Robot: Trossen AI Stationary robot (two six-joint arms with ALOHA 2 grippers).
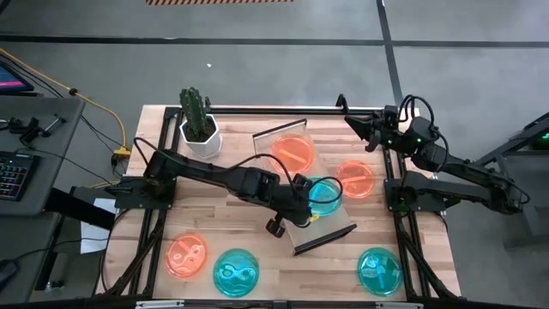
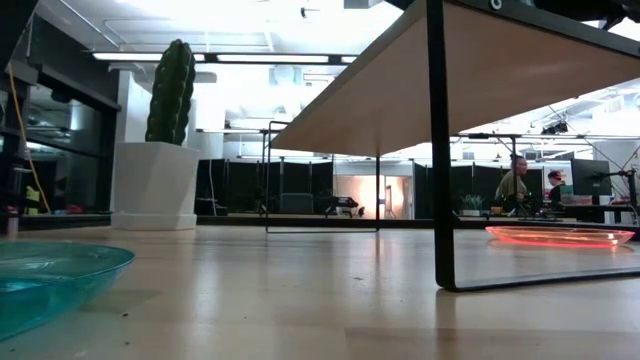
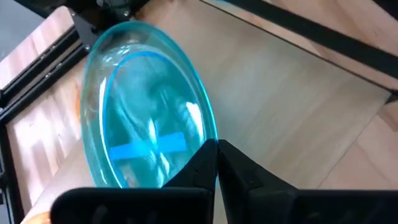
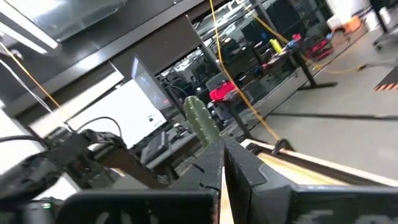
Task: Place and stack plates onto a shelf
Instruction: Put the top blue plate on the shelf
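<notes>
Teal plate (image 3: 146, 109), pinched at its rim by the left pincer (image 3: 216, 155), must next settle flat on the shelf (image 1: 330, 236) near mid-worktop, while the right pincer (image 4: 222, 163) waits closed and empty at the far right corner.

floor: grey concrete floor (image 1: 257, 51) around the table; furniture: desk with keyboard (image 1: 10, 172) beside it; light: ceiling strip lights (image 2: 150, 57); far back: dark glass walls, a seated person (image 2: 513, 185)

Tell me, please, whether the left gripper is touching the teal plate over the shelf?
Touching: in the left wrist view the left gripper has its shut fingers pinching the teal plate rim.
</notes>
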